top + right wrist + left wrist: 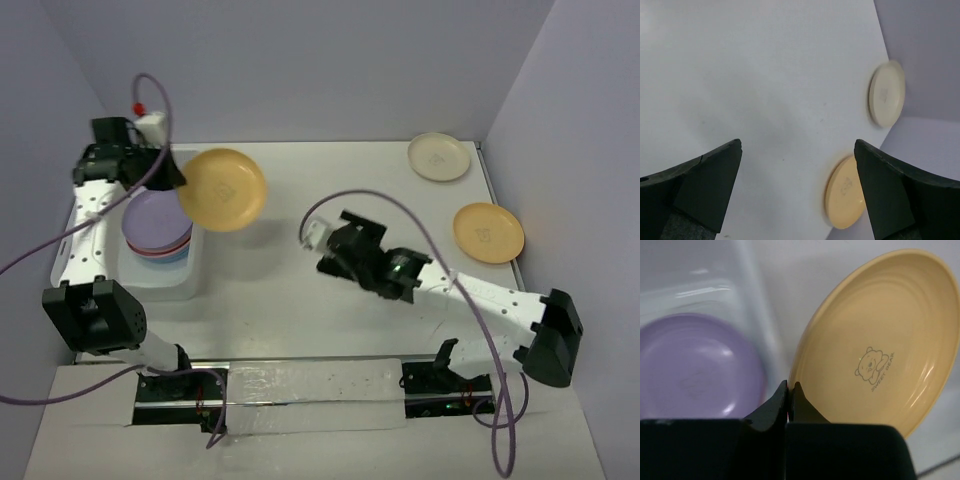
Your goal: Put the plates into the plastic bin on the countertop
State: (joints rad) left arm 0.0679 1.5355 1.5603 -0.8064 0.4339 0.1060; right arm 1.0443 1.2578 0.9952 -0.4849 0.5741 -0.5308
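Bear-printed yellow plate [875,350], purple plate [695,365], cream plate [438,157], white countertop [330,180].

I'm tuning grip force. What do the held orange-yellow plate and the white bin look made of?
The round orange-yellow plate looks like hard plastic, perhaps melamine: smooth, semi-gloss, highlights near its rim, printed bear mark. The rectangular translucent white bin looks like plastic too: milky wall, shiny glints on its rim.

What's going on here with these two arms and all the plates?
The left claw is pinching an orange-yellow plate by its rim, holding it tilted next to the plastic bin. The bin already holds a stack with a purple plate on top. The right claw is open and empty above the countertop. A cream plate and another orange plate lie flat at the far right, not yet binned.
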